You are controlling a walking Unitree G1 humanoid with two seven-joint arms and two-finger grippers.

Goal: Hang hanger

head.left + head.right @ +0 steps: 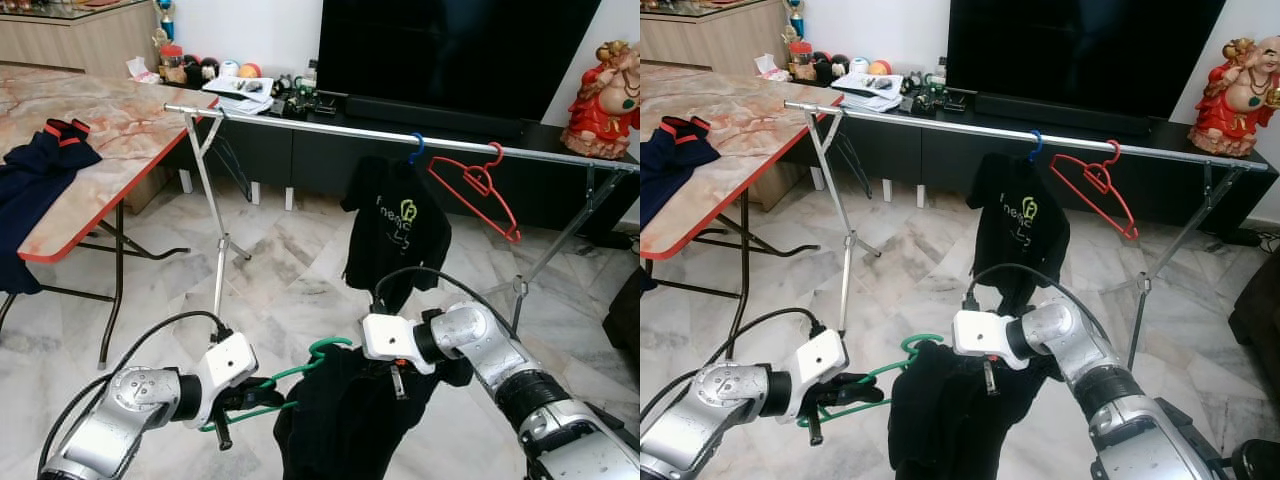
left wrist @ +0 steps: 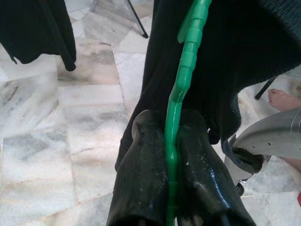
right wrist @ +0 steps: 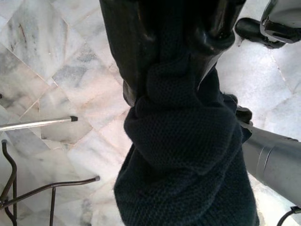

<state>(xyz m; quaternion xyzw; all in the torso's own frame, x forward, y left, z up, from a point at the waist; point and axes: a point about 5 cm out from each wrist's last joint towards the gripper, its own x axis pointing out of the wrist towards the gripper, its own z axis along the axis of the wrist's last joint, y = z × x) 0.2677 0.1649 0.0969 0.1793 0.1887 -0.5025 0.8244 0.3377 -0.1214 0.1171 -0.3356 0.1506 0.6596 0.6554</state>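
Marble floor [image 1: 290, 260] | green hanger [image 2: 181, 84] clamped in left pincer [image 2: 171, 155] (garment-laden)

Green plastic hanger [image 1: 300, 375]: one shoulder concealed inside the dark knitted garment [image 1: 350, 420], whose hem is cut by the lower frame edge. Right gripper [image 3: 176, 61]: fingertips buried in that fabric. Navy cloth [image 1: 30, 190] on the table: cropped at left edge.
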